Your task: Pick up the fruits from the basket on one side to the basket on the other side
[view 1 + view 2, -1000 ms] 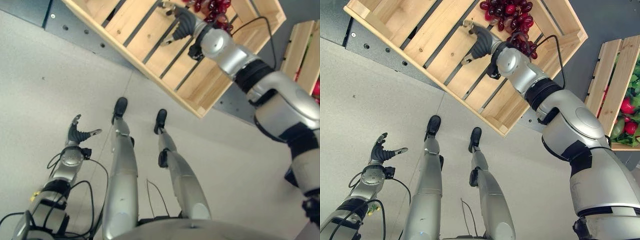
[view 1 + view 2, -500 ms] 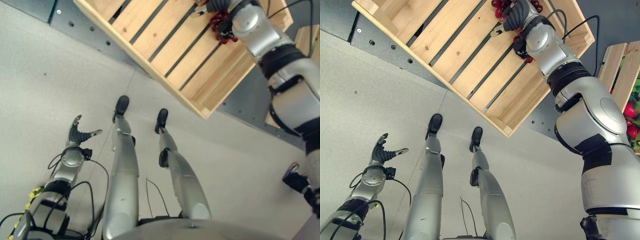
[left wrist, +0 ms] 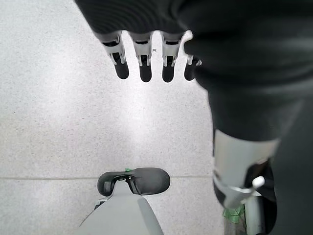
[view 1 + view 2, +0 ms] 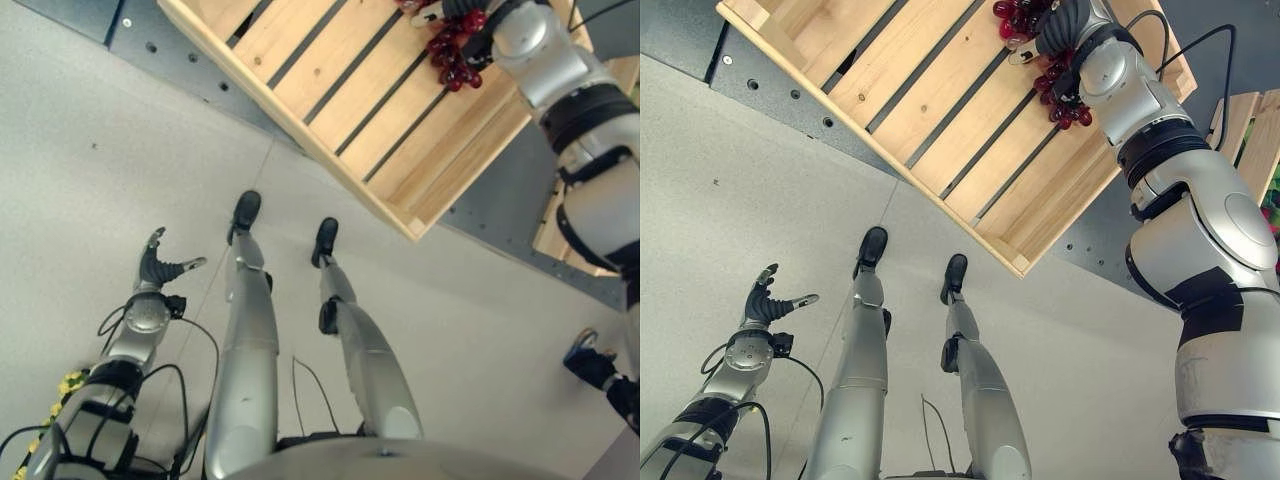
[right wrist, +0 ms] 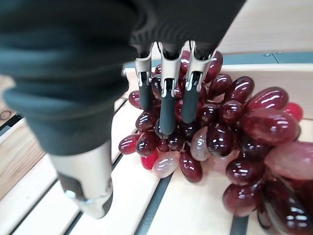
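The grapes (image 5: 215, 127) lie on the slats at the far end of the big crate (image 4: 940, 110), close under its far wall; the right hand (image 4: 1065, 25) is on top of the bunch, its fingers (image 5: 166, 105) straight and laid down over the berries with the thumb standing off to one side; nothing is gripped yet, so I'd call it the start of a pick, or a hand resting after a drop, and I can't say which from here. Beyond the crate's right corner there's a second crate (image 4: 1250, 130) with green and red showing at its edge, too little to name. Otherwise the big crate holds nothing but the grapes across its visible slats; how much of the job is done depends on which way the fruit is going, and that I can't tell.

For room: the grapes sit nearly against the big crate's far wall, so the fingers have little space behind the bunch to curl into, though the slats on the near side of it are bare and open; any lift has to clear the crate's rim before swinging toward the second crate; the berries hang loose and could snag on the gaps between slats. The left hand (image 4: 158, 268) hangs low over the floor, well away from the big crate, fingers loosely spread and holding nothing.
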Available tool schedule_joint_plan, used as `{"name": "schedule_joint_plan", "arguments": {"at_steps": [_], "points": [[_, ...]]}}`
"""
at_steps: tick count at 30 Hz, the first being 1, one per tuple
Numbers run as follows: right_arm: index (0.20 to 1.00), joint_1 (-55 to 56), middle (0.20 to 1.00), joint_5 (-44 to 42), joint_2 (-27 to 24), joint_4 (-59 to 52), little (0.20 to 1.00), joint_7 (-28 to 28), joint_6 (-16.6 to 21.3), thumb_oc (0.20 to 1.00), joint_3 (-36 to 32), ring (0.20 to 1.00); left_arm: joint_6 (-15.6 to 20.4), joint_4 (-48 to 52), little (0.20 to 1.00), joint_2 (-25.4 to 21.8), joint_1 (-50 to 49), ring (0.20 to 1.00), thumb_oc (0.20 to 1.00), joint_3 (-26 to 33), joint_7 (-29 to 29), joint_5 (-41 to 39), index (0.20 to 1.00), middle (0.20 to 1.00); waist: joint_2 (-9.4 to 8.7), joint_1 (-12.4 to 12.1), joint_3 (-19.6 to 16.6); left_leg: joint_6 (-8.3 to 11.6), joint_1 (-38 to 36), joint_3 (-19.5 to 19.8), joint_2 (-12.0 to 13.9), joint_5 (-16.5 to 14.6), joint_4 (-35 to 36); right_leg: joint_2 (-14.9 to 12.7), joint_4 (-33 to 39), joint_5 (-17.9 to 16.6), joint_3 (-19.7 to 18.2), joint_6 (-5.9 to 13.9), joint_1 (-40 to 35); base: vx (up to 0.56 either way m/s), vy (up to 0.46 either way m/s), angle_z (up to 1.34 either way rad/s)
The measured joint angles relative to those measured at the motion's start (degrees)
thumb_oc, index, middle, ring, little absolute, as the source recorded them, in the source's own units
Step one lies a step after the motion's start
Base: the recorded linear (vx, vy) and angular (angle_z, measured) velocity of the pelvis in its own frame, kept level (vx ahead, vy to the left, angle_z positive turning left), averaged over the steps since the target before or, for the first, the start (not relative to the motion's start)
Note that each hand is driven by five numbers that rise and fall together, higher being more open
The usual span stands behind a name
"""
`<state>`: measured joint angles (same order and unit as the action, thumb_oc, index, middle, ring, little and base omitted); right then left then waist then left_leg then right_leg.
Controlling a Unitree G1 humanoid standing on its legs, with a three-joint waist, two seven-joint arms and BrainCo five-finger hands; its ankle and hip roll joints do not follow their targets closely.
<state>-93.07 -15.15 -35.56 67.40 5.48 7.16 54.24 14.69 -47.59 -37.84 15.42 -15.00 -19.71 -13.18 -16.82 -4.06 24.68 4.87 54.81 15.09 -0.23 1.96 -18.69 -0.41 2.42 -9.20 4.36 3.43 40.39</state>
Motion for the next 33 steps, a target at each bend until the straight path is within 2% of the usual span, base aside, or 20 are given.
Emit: {"name": "schedule_joint_plan", "arguments": {"at_steps": [12,20,28,33], "points": [[1.0,-0.3,1.0,1.0,-0.1,3.3,1.0,3.7,-0.1,1.0,-6.1,1.0,-0.4,1.0,1.0,-1.0,-0.3,1.0,1.0,-1.3,0.0,0.0,1.0,1.0,0.02,-1.4,0.0,-0.04,2.7,0.5,-0.4,0.4,-0.1,-0.5,-1.3,0.6,0.0,0.26,3.2,0.0,0.0,0.01],[1.0,-0.6,1.0,0.7,-4.8,5.2,1.0,3.7,-0.6,1.0,-7.4,1.0,-0.5,1.6,1.0,-1.3,-0.3,1.0,1.0,-2.1,0.0,0.0,1.0,1.0,0.12,-1.6,0.1,-0.72,3.3,1.4,-2.1,1.3,0.9,-2.0,-6.5,4.0,1.0,1.19,5.8,0.01,0.003,0.11],[1.0,-0.6,1.0,0.3,-9.4,5.5,1.0,3.8,-1.3,1.0,-8.3,1.0,-0.7,2.0,1.0,-3.4,-0.3,1.0,1.0,-2.2,0.0,0.0,1.0,1.0,0.36,-1.5,0.3,-1.17,3.3,1.5,-3.2,1.6,1.0,-3.1,-7.2,4.9,1.0,2.03,5.7,-0.01,-0.008,0.08],[1.0,-0.5,1.0,-0.1,-10.1,5.5,1.0,3.7,-1.7,1.0,-8.4,1.0,-0.9,2.2,1.0,-3.9,-0.3,1.0,1.0,-1.7,0.0,0.1,1.0,1.0,0.46,-1.2,0.3,-1.29,3.2,1.4,-3.2,1.7,0.6,-3.0,-8.0,5.0,0.9,1.99,5.7,0.0,0.0,0.0]]}}
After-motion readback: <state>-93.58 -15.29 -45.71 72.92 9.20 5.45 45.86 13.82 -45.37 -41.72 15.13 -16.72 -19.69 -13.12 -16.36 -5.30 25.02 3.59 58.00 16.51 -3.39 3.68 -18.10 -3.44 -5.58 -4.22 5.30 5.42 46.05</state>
